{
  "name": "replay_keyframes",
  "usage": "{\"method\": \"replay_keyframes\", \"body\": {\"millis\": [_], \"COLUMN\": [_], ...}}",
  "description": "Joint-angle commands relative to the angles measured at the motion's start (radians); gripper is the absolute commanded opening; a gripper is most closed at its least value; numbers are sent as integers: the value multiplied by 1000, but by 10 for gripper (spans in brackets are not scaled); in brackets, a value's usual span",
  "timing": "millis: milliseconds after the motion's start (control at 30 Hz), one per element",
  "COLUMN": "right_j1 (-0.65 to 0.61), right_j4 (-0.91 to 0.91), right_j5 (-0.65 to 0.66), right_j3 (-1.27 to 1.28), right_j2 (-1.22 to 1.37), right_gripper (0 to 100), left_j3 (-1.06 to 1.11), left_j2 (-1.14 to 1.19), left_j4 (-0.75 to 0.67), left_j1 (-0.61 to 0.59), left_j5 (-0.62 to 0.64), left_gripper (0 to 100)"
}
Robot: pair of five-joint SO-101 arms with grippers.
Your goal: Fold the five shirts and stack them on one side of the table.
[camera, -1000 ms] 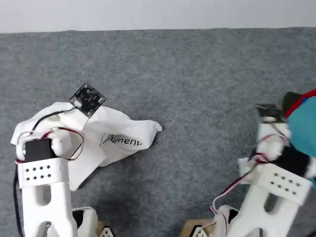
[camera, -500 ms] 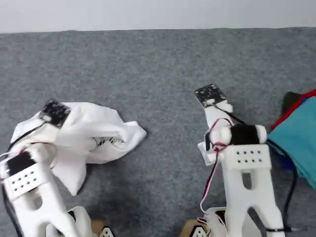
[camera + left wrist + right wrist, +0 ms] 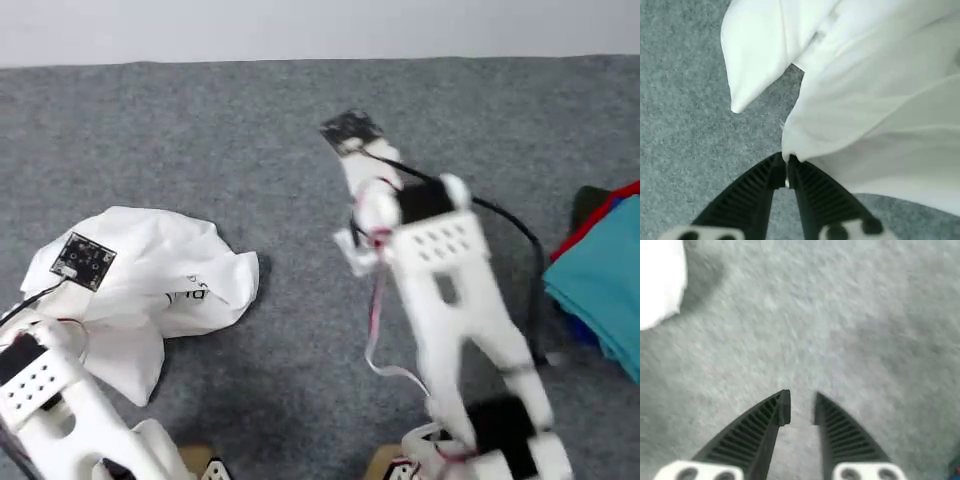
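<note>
A crumpled white shirt with dark print lies at the table's left; in the left wrist view the white shirt hangs in loose folds. My left gripper is shut on the shirt's edge, pinching a fold between its black fingers. The left arm stands at the near left corner, over the shirt's left part. My right gripper is open by a narrow gap, with nothing in it, above bare grey cloth. The right arm stretches over the table's middle, to the right of the shirt. One corner of the white shirt shows ahead of it.
A stack of folded shirts, teal on top with red, blue and dark green below, sits at the right edge. The grey table cover is bare across the far half. A pale wall runs along the back.
The right arm has swung from beside the folded stack to the table's middle. The left arm has drawn back to the left, dragging the white shirt with it and bunching it up.
</note>
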Motion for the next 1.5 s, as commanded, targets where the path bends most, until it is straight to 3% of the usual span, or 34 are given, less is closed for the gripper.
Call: {"method": "replay_keyframes", "body": {"millis": [0,167,567,700,933,1033,1167,1467], "right_j1": [-94,-183,-344,-418,-513,-498,-444,-363], "right_j4": [96,179,249,262,262,260,239,62], "right_j5": [-63,-215,-160,-155,-129,-130,-135,-135], "right_j3": [-310,-710,-1347,-1358,-1223,-1203,-1208,-1201], "right_j2": [231,550,1118,1148,1024,984,983,1010], "right_gripper": [136,62,46,5,19,50,177,166], "left_j3": [-7,18,35,35,35,35,44,105], "left_j2": [-23,-23,-23,-23,-15,-15,-15,-23], "left_j4": [-12,-17,-18,-21,-100,-104,-103,-103], "left_j1": [-8,-8,-6,-6,-5,-5,-5,58], "left_j5": [-2,0,0,0,0,0,2,2], "left_gripper": [3,3,3,3,3,3,3,3]}}
